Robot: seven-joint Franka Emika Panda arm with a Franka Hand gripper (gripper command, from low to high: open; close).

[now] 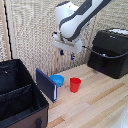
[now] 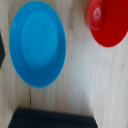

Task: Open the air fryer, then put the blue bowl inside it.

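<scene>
The blue bowl (image 1: 57, 80) sits upright on the wooden table, between the flat dark-blue panel (image 1: 46, 85) and the red cup (image 1: 75, 84). It fills much of the wrist view (image 2: 37, 42). My gripper (image 1: 67, 54) hangs well above the bowl, fingers pointing down, apart and empty. The fingers do not show in the wrist view. The black air fryer (image 1: 110, 52) stands at the exterior view's right, apart from the gripper. Its front is too dark to make out the handle or whether the drawer is out.
A big black fabric case (image 1: 20, 95) stands at the exterior view's left, with the dark-blue panel leaning by it (image 2: 55, 119). The red cup also shows in the wrist view (image 2: 107, 22). A cable runs from the gripper across the front of the air fryer. A wicker screen stands behind.
</scene>
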